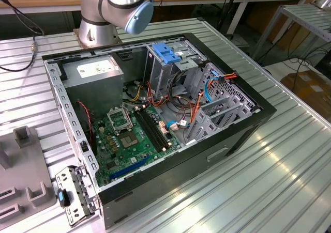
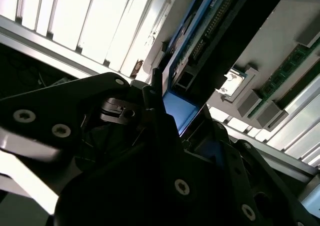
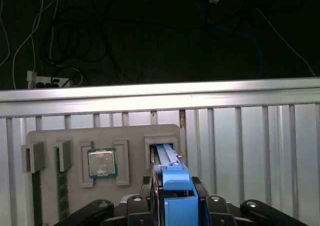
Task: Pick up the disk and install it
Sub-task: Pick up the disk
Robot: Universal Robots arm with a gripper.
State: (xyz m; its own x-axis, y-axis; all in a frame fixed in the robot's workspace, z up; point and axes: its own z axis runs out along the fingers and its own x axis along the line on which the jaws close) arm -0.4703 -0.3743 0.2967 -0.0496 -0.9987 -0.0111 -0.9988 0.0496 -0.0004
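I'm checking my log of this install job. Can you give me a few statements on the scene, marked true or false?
1. The disk stands on edge at a slot of the tray. True.
2. Every tray pocket is bare. False: a chip lies in one.
3. The case is shut. False: it lies open, with the motherboard showing.
4. The end effector is at the disk. True.
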